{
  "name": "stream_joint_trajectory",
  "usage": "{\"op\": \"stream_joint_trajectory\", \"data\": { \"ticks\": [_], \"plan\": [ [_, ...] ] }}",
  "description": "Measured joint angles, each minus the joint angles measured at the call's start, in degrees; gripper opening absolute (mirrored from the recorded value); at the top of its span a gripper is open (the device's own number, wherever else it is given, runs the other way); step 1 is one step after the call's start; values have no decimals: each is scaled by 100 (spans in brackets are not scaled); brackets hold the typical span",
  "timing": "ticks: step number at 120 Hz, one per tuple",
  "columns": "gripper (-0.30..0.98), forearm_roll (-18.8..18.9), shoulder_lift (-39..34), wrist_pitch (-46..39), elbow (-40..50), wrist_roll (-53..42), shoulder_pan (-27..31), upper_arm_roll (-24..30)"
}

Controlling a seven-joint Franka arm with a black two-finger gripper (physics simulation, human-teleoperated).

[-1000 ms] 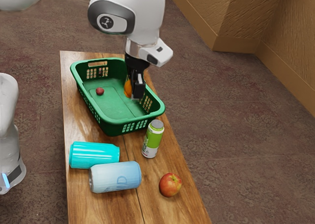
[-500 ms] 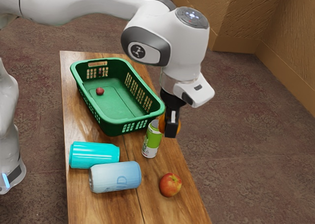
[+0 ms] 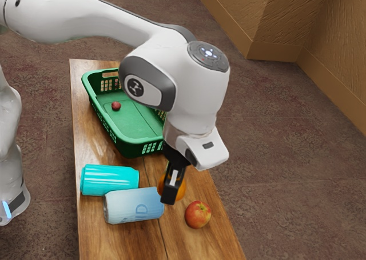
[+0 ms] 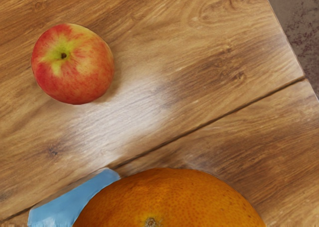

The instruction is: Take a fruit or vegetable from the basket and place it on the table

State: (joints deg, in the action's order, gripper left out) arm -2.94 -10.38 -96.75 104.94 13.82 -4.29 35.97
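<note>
Fingers (image 3: pixel 168 196) clamped on orange (image 3: pixel 180 191); pale can (image 3: pixel 134 206) and apple (image 3: pixel 198 215) near: low swing could knock either, high release could send orange rolling.

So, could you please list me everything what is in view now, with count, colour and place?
orange: 1, orange, held in the end effector, over the table
apple: 1, red and yellow, on the table
basket: 1, green, on the table
small round fruit: 1, dark red, inside the basket
cans: 2, turquoise and light blue, lying on their sides on the table
table: 1, brown wood, under these things
floor: 1, reddish brown, around the table
wall: 1, tan, at the exterior view's upper right
arm: 1, white and dark grey, from the exterior view's upper left
end effector: 1, black, closed on the orange
</note>
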Motion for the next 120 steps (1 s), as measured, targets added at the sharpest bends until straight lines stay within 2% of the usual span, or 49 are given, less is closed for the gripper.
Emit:
{"op": "stream_joint_trajectory", "data": {
  "ticks": [64, 85, 102, 120],
  "plan": [
    [34, -256, 464, -896, 780, 79, -10, 672],
    [34, -312, 535, -1105, 978, 120, -14, 747],
    [54, -437, 555, -1246, 991, 134, 0, 753],
    [64, -491, 541, -1325, 986, 133, -2, 760]
  ]
}}
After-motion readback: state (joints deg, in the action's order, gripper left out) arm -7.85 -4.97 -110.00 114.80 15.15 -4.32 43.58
